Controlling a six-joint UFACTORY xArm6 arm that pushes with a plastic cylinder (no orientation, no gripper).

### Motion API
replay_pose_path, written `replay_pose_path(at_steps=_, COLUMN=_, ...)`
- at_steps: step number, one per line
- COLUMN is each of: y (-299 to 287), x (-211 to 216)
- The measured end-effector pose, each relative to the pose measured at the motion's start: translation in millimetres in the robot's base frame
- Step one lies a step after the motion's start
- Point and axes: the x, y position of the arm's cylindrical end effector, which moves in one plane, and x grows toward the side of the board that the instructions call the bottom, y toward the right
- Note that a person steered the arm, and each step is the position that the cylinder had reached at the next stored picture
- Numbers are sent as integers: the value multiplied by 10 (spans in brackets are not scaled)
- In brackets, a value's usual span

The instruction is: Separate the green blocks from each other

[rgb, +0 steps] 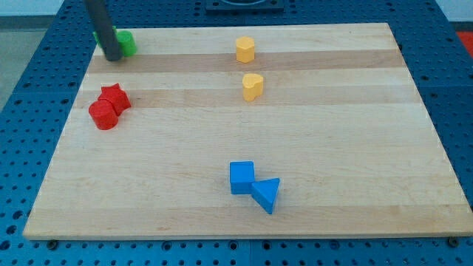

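Note:
A green block (pixel 126 43) sits at the board's top left corner, partly hidden behind my rod. A sliver of green also shows left of the rod, so a second green block may lie behind it; I cannot tell its shape. My tip (pixel 113 58) rests on the board touching the front left of the visible green block.
A red star block (pixel 114 97) and a red cylinder (pixel 103 115) touch each other at the left. A yellow hexagon block (pixel 245 49) and a yellow heart block (pixel 253 86) stand at top centre. A blue cube (pixel 242 177) and a blue triangle (pixel 267 194) touch at bottom centre. The wooden board (pixel 355 148) lies on blue pegboard.

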Motion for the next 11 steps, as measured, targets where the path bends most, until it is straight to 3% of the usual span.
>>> replay_pose_path(at_steps=3, y=-329, x=-21)
replay_pose_path(at_steps=4, y=-333, x=-67)
replay_pose_path(at_steps=6, y=-329, x=-632)
replay_pose_path(at_steps=10, y=-318, x=-834)
replay_pose_path(at_steps=11, y=-64, x=-808)
